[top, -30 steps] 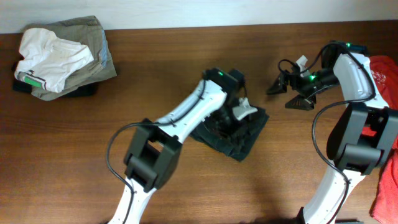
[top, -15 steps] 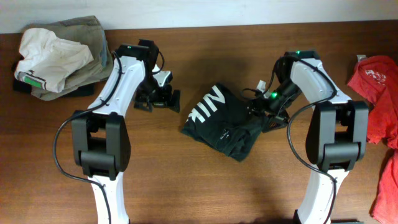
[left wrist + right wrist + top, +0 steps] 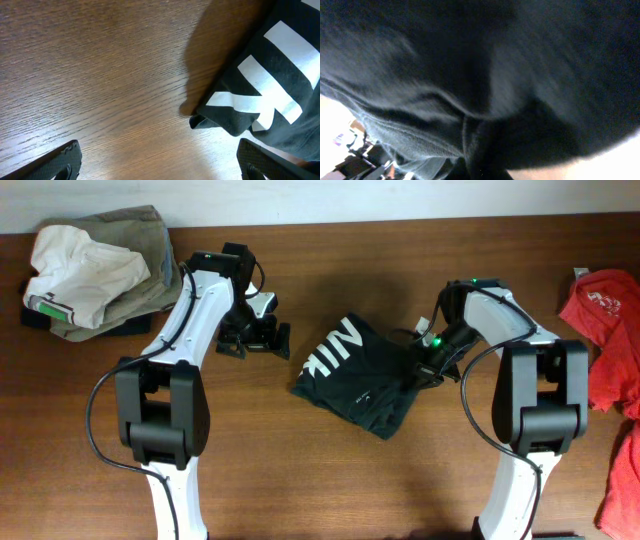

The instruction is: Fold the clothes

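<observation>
The clothes are a black T-shirt point(image 3: 358, 375) with white lettering, bunched in a loose heap at the table's middle. My left gripper point(image 3: 257, 347) hangs to its left over bare wood, open and empty. In the left wrist view its fingertips point(image 3: 67, 159) stand wide apart at the bottom corners, and the T-shirt point(image 3: 272, 85) lies at the right, its near corner curled. My right gripper point(image 3: 419, 367) is at the heap's right edge, shut on the fabric. Black T-shirt cloth point(image 3: 485, 75) fills the right wrist view and hides the fingers.
A pile of white and olive garments point(image 3: 98, 268) sits at the back left corner. A red garment point(image 3: 602, 305) lies at the right edge, with more red cloth point(image 3: 625, 480) at the front right. The table's far edge runs along the top.
My left gripper let go of the shirt, opened and swung away to the left. My right gripper came in from the right and shut on the shirt's right edge.
</observation>
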{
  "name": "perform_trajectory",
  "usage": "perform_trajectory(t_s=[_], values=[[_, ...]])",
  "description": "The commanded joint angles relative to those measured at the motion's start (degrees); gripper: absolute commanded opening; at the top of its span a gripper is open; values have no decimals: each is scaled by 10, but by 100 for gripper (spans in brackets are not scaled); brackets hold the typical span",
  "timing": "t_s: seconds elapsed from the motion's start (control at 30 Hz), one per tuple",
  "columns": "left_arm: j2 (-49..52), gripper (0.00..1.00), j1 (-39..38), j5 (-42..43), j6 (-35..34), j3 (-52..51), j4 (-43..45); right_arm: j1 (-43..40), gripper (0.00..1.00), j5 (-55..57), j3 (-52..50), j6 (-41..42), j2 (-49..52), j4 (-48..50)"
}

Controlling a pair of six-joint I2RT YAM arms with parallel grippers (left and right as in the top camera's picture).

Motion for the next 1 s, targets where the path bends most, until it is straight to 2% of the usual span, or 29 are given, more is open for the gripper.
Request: perform_trajectory(t_s=[0.0, 0.07, 0.17, 0.3, 0.4, 0.43, 0.47, 0.53, 0.6, 0.7, 0.77, 0.8, 0.87, 0.97], values=[[10, 99, 0, -4, -3, -5, 2, -34, 4, 66, 82, 5, -4, -62], [10, 99, 0, -4, -3, -5, 6, -50, 4, 122, 144, 5, -4, -109], [10, 99, 0, -4, -3, -5, 8, -52, 4, 178, 153, 3, -4, -111], [10, 99, 0, -3, -3, -5, 7, -53, 4, 225, 85, 40, -4, -20], [10, 99, 0, -3, -3, -5, 4, -53, 4, 347, 28, 82, -4, 90], [10, 99, 0, -3, -3, -5, 5, -53, 7, 380, 23, 115, -4, 106], [10, 99, 0, -3, -3, -5, 5, -53, 12, 405, 24, 148, -4, 113], [10, 99, -1, -3, -3, -6, 5, -53, 64, 436, 60, 203, -5, 71], [10, 99, -4, -3, -3, -6, 6, -53, 99, 439, 137, 205, -7, -6], [10, 99, -8, -3, -3, -7, 7, -53, 99, 431, 283, 215, -9, -140], [10, 99, -11, -3, -3, -10, 12, -52, 99, 377, 349, 190, -9, -212], [10, 99, -13, -3, -3, -15, 18, -49, 99, 295, 355, 112, -17, -216], [11, 99, -17, -3, -3, -21, 25, -31, 99, 170, 332, 43, -23, -216], [12, 99, -17, -3, -3, -24, 23, 14, 98, 180, 254, 43, -23, -216]])
